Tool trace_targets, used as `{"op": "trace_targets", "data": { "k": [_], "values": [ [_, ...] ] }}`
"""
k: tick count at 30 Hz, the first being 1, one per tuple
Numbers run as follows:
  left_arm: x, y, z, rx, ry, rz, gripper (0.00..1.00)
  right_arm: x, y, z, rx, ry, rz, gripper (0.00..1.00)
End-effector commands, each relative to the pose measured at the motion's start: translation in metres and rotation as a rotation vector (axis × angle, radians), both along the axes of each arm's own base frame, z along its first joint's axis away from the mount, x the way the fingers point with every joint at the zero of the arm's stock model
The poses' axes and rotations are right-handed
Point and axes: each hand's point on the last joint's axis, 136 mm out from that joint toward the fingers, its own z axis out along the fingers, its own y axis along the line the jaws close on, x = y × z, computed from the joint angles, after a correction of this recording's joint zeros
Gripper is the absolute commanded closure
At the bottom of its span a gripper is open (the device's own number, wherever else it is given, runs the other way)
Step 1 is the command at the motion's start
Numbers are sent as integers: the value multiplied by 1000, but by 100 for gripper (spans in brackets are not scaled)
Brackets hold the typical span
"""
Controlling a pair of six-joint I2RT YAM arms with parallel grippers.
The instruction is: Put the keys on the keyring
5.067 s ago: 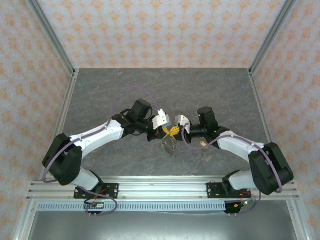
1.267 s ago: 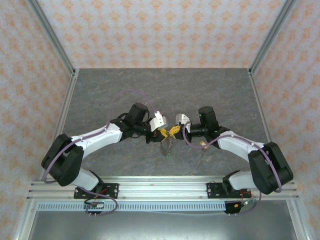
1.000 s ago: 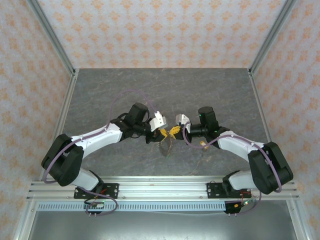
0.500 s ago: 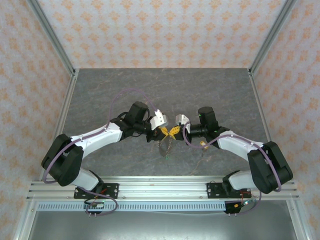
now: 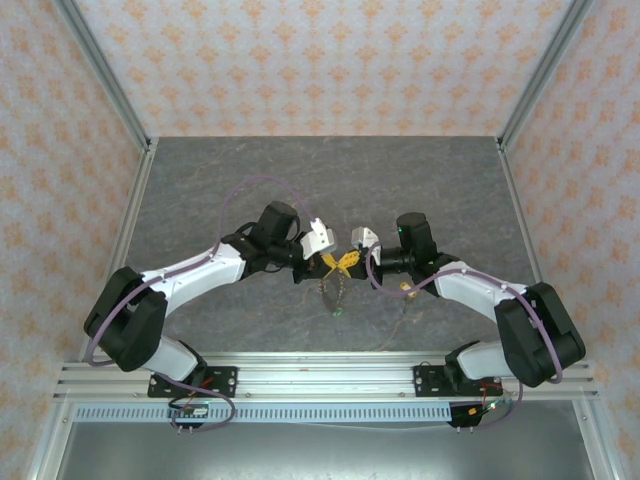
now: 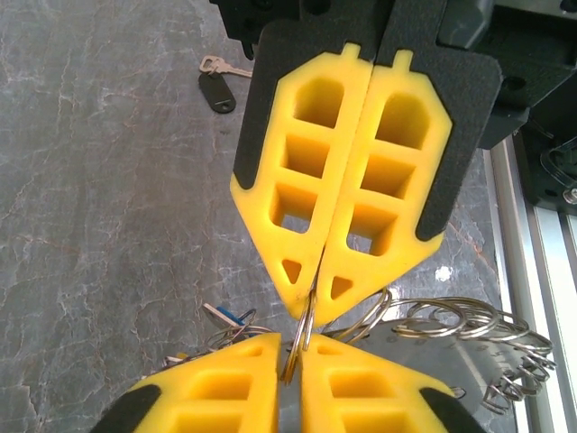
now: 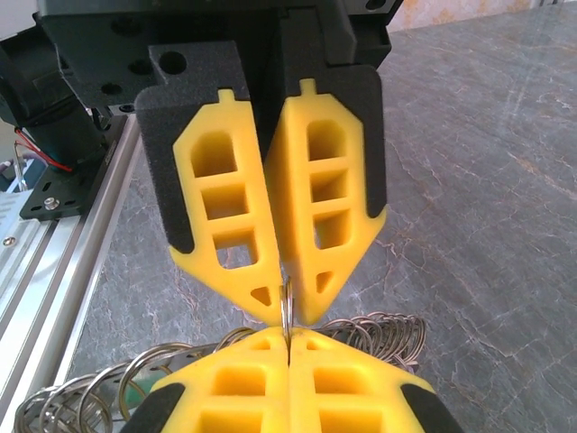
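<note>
We saw the grey marbled surface (image 5: 430, 190) under the left arm (image 5: 190, 270) and the right arm (image 5: 470, 285), which met above its middle. The right fingers (image 6: 302, 180) and the left fingers (image 7: 221, 176) faced each other tip to tip. The right pair was shut on, and the left pair slightly open around, the same thin wire loop of the keyring (image 6: 298, 336), held edge-on in the air between them. The rest of it, a bunch of linked metal rings (image 6: 460, 323), hung beneath the tips. We judged it light, stiff in each wire yet floppy as a bunch, and slippery. A grip on the flat of one loop, close to its split, seemed the best hold, since soft tips could let round wire twist. The ring itself was the only holder. Among its links we made out keys (image 6: 236, 316), one blue-headed, though whether threaded or merely tangled we could not tell. A dark-headed key (image 6: 216, 90) lay apart on the surface.
</note>
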Motion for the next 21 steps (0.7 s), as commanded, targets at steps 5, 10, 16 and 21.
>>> {"op": "trace_targets", "data": {
  "k": [5,10,16,21],
  "values": [
    [5,1,6,20,-26,-2,100,0,4,12,43,-40,29,100],
    [3,4,17,38,-49,-13,100,2,-3,9,-40,-76,3,98],
    [-5,4,33,79,-87,-43,100,-5,-9,10,-187,-156,12,85],
    [-7,8,41,105,-120,-43,100,-7,-12,15,-247,-220,0,83]
  ]
}}
